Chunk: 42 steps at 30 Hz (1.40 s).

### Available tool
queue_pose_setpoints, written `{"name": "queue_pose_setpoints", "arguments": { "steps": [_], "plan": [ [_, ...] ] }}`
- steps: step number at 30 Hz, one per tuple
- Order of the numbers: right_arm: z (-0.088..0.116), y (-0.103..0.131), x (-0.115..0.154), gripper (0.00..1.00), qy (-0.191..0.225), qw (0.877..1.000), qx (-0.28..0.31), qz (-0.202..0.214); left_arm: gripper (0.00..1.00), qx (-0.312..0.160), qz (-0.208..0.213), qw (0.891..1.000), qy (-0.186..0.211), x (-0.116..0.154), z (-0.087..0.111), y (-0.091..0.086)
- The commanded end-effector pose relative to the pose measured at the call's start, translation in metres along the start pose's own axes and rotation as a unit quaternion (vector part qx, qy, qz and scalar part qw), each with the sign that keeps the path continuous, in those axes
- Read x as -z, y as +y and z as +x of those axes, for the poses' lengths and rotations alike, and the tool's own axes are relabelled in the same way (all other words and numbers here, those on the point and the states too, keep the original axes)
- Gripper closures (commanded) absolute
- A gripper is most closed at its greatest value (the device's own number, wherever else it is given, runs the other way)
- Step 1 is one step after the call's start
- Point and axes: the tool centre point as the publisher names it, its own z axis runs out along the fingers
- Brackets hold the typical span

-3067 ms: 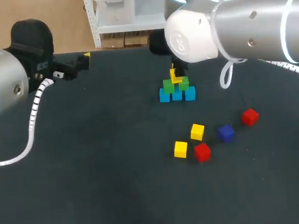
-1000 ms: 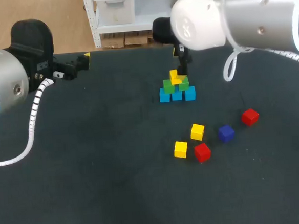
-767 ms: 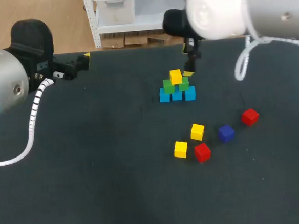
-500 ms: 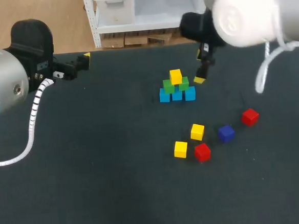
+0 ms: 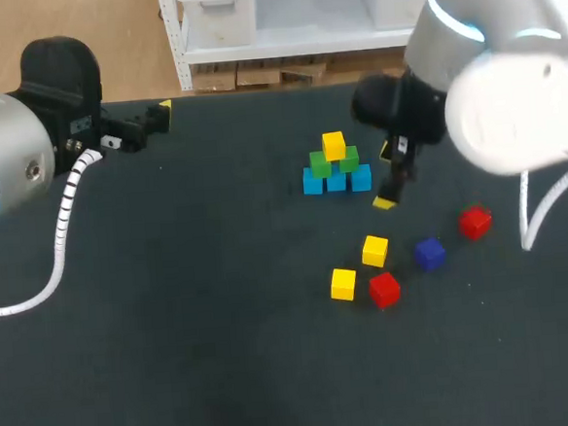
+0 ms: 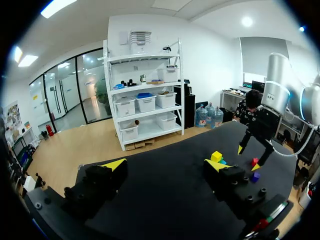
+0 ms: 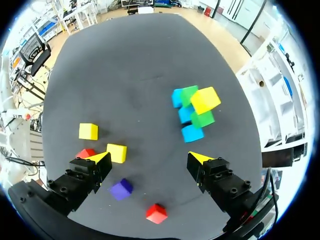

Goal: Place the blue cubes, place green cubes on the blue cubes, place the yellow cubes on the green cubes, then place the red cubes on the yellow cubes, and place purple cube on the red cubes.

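Note:
Three blue cubes [image 5: 336, 181] stand in a row with two green cubes [image 5: 321, 164] on them and one yellow cube [image 5: 334, 145] on top; the right wrist view shows this yellow cube [image 7: 205, 100] ahead of the fingers. My right gripper [image 5: 387, 177] [image 7: 150, 157] hangs open and empty just right of the stack. Loose in front lie two yellow cubes [image 5: 374, 251] [image 5: 343, 284], two red cubes [image 5: 384, 289] [image 5: 475, 222] and a purple cube [image 5: 428, 254]. My left gripper [image 5: 160, 114] [image 6: 165, 165] is open and empty at the far left edge.
The dark table [image 5: 193, 307] is bare on its left and front. In the right wrist view one loose yellow cube [image 7: 117, 152] and a red cube [image 7: 86, 152] lie close by one fingertip, and the purple cube [image 7: 121, 188] lies under the gripper.
My right gripper has drawn away from the stack, to the right and toward the front, leaving the yellow cube on the green cubes. The left arm has not moved.

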Motion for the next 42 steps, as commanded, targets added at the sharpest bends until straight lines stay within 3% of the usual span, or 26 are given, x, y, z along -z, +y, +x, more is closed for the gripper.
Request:
{"name": "queue_pose_setpoints", "arguments": {
  "steps": [1, 13, 28, 29, 30, 32, 36, 37, 38, 42],
  "plan": [
    [0.001, 0.015, -0.006, 0.00, 0.005, 0.999, 0.000, 0.037, 0.00, 0.001, -0.003, 1.000, -0.004, -0.001, 0.002, -0.001],
    [0.010, 0.030, -0.033, 0.00, 0.032, 0.999, 0.003, 0.023, 0.00, 0.001, -0.003, 1.000, -0.004, -0.001, 0.002, -0.001],
    [0.019, 0.048, -0.059, 0.00, 0.045, 0.998, 0.008, -0.031, 0.00, 0.001, -0.003, 1.000, -0.004, -0.001, 0.002, -0.001],
    [0.019, 0.048, -0.061, 0.04, 0.046, 0.998, 0.008, -0.034, 0.00, 0.001, -0.003, 1.000, -0.004, -0.001, 0.002, -0.001],
    [0.019, 0.048, -0.062, 0.16, 0.047, 0.998, 0.008, -0.036, 0.00, 0.001, -0.003, 1.000, -0.004, -0.001, 0.002, -0.001],
    [0.019, 0.048, -0.066, 0.52, 0.050, 0.998, 0.009, -0.036, 0.00, 0.001, -0.003, 1.000, -0.004, -0.001, 0.002, -0.001],
    [0.020, 0.049, -0.068, 0.80, 0.055, 0.998, 0.008, -0.042, 0.00, 0.001, -0.003, 1.000, -0.004, -0.001, 0.002, -0.001],
    [0.021, 0.050, -0.068, 0.94, 0.055, 0.997, 0.010, -0.043, 0.00, 0.001, -0.003, 1.000, -0.004, -0.001, 0.002, -0.001],
    [0.021, 0.050, -0.068, 1.00, 0.056, 0.997, 0.011, -0.043, 0.00, 0.001, -0.003, 1.000, -0.004, -0.001, 0.002, -0.001],
    [0.024, 0.051, -0.065, 1.00, 0.058, 0.997, 0.015, -0.040, 0.00, 0.001, -0.003, 1.000, -0.004, -0.001, 0.002, -0.001]
  ]
}}
